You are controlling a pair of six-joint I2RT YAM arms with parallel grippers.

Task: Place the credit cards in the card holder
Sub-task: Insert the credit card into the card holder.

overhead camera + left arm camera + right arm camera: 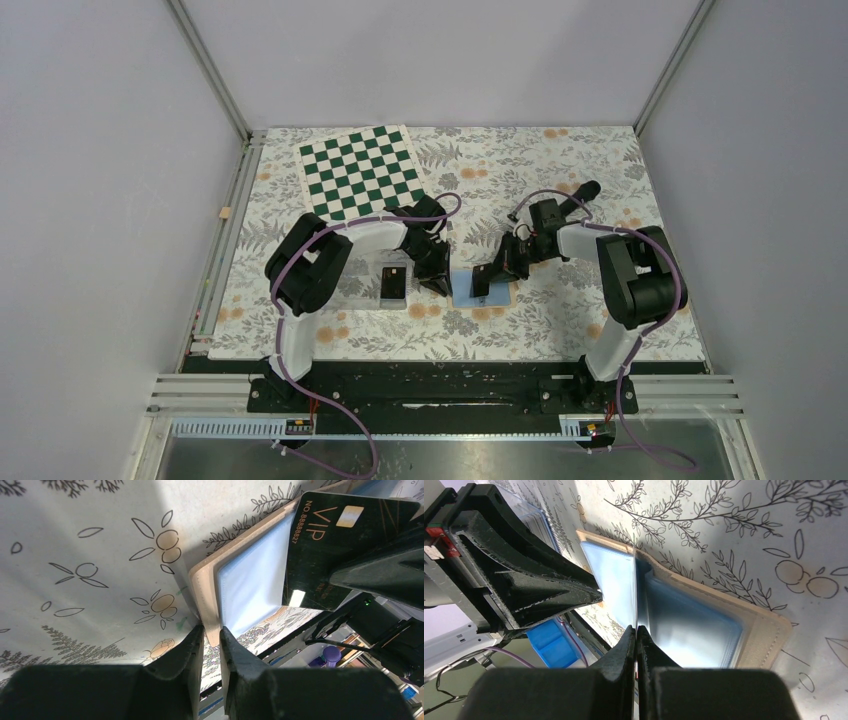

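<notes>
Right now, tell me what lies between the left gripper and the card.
Only the open holder, blue lining up: the left gripper sits at its tan edge, the card over its far side. The left wrist view shows it.

Card holder [205,587]: tan outside, lt blue lining. Card [330,540]: black w/ gold VIP lettering, gold chip. Tablecloth [75,540]: white, grey leaf sprigs & orange blossoms. Mat [362,170]: green/white checks. Cables [545,192]: purple. Arms [640,280]: black & white. Walls [100,200]: plain pale grey.
</notes>
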